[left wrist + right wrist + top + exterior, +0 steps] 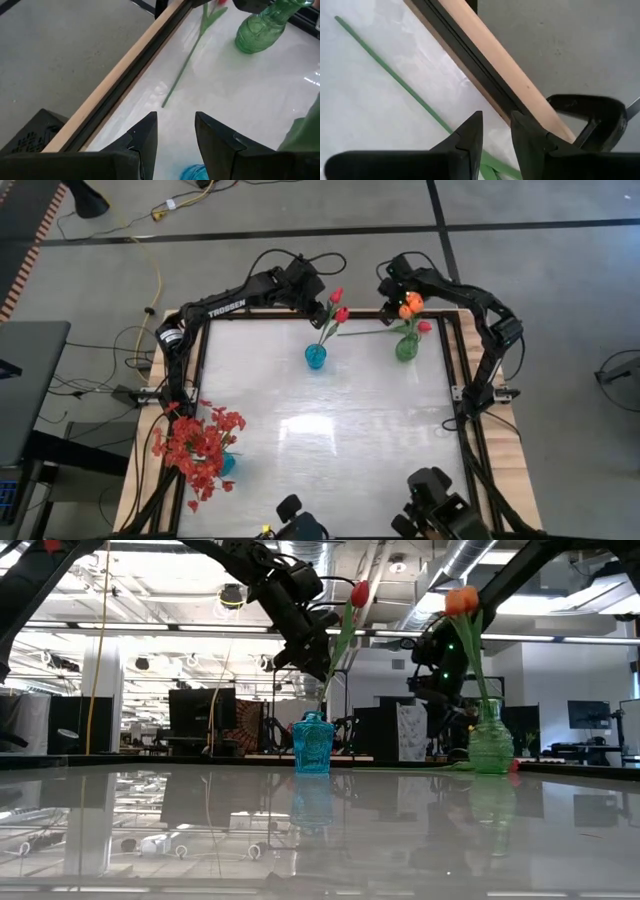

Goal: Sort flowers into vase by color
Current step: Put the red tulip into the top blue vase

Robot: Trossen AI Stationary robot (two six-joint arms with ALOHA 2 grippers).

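Observation:
A blue vase (pixel 315 357) near the far edge holds two red-pink tulips (pixel 339 304). To its right a green vase (pixel 406 348) holds orange tulips (pixel 410 305). One red-pink tulip lies flat on the table between them, its stem (pixel 182 70) leafy near the bud and its bud (pixel 424 326) beside the green vase. A bushy red spray (pixel 200 445) stands in a small blue vase (pixel 228 463) at the near left. My left gripper (pixel 176 132) hovers open above the blue vase's far side. My right gripper (pixel 496 132) is open over the far edge, beside the lying stem (pixel 395 75).
A wooden border with a dark rail (pixel 485 55) runs along the table's far edge, with a black clamp (pixel 590 115) on it. The table's middle and near right lie bare and glossy (pixel 340 430). Camera mounts (pixel 440 505) sit at the near edge.

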